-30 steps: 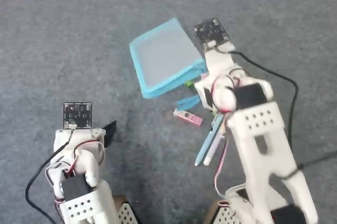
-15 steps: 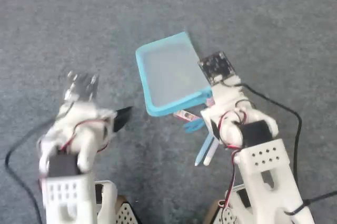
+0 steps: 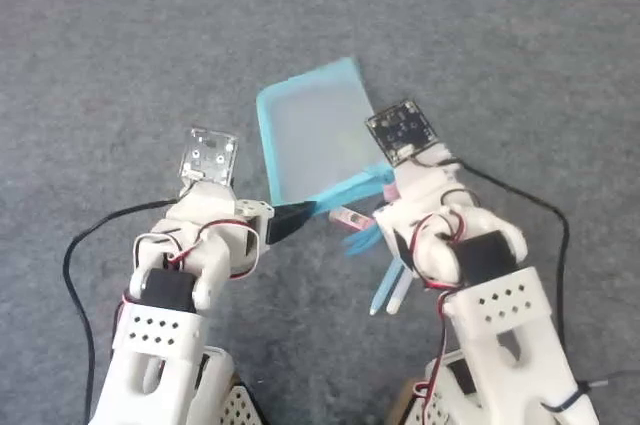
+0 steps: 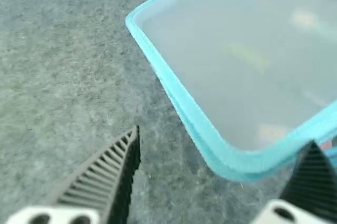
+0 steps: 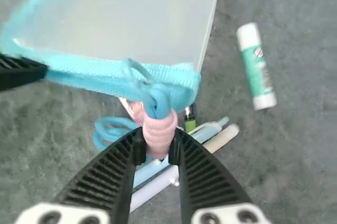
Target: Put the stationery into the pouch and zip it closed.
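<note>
A translucent light-blue pouch [image 3: 315, 135] lies tilted on the grey carpet. My right gripper [image 5: 157, 137] is shut on the pink zipper pull [image 5: 159, 126] at the pouch's near edge [image 5: 105, 76]. My left gripper [image 4: 224, 139] is open, and its black fingers [image 4: 113, 176] straddle the near corner of the pouch [image 4: 247, 71]. In the high view that left gripper [image 3: 295, 220] touches the pouch's near edge. Two pens [image 3: 392, 287] and a pink eraser [image 3: 350, 217] lie beside the right arm. A green and white glue stick [image 5: 256, 66] lies on the carpet next to the pouch.
A loose blue cord loop [image 5: 108, 128] hangs from the zipper end. The left gripper's black tip [image 5: 21, 71] shows by the pouch edge in the right wrist view. Bare carpet spreads to the far left and right of the pouch.
The left arm has swung forward and right until its open fingers reached the pouch's near corner. The right arm drew back a little, shifting the pouch slightly.
</note>
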`<action>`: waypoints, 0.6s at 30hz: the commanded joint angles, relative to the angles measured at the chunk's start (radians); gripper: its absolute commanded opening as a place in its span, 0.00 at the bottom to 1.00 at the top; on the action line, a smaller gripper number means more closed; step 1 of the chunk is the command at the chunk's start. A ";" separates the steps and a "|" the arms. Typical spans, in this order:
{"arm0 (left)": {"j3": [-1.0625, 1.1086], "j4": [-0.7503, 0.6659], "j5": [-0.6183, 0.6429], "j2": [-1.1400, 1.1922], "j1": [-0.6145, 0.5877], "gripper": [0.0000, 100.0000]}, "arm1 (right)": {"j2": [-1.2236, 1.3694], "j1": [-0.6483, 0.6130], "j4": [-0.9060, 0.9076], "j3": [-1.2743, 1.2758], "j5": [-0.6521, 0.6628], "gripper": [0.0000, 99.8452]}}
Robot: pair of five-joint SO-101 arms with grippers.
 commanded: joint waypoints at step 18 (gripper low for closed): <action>0.096 -0.135 0.017 -0.127 -0.014 0.20 | 0.145 -0.097 0.056 -0.244 0.008 0.01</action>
